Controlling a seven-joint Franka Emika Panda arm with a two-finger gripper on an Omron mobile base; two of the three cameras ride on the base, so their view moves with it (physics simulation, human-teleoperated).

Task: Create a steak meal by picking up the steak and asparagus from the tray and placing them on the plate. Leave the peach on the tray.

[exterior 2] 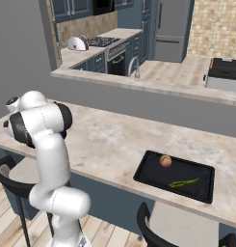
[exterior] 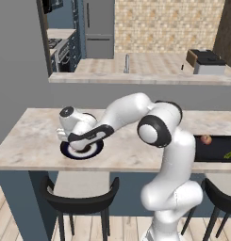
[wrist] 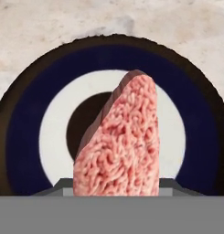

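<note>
In the left base view the arm reaches left across the marble counter [exterior: 37, 136], and its gripper [exterior: 81, 143] hangs directly over the round navy plate [exterior: 70, 151] with the white ring. At the right edge, the black tray [exterior: 216, 153] holds the peach [exterior: 206, 139] and the asparagus [exterior: 229, 154].

In the right base view the tray [exterior 2: 148, 171] lies well to the right of the arm. The peach [exterior 2: 165, 161] sits near its far rim. The asparagus [exterior 2: 183, 183] lies apart from it, nearer the front, its long axis running roughly along the tray's length.

In the hand view the steak [wrist: 120, 146] is held flat, reaching out from between the fingers, its long axis pointing up the picture, over the plate's [wrist: 31, 132] dark centre. The fingertips themselves show on either side of the meat; the steak appears clamped between them.
</note>
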